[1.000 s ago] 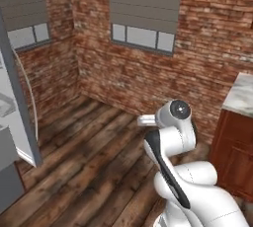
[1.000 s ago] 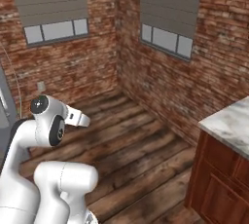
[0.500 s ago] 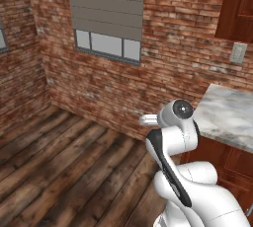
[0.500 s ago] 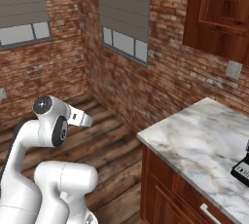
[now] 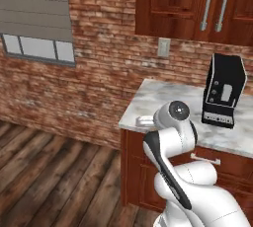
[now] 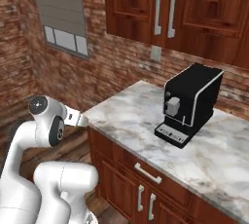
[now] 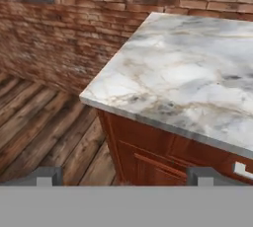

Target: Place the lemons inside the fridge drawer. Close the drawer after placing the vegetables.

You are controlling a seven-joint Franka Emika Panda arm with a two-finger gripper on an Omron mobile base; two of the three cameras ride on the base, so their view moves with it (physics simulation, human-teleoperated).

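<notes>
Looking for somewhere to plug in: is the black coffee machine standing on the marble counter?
Yes, the black coffee machine stands upright on the marble counter, below the wooden cabinets.

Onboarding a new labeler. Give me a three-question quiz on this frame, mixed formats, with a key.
1. True or false: the coffee machine stands on the marble counter.
2. Multiple choice: what hangs on the brick wall above the counter? A) wooden cabinets with bar handles B) a clock C) open shelves
3. Fill in: in the hand view, the end effector has its fingertips set wide apart, so it is ____.

Key: 1 true; 2 A, the cabinets; 3 open, with nothing between the fingertips.
</notes>
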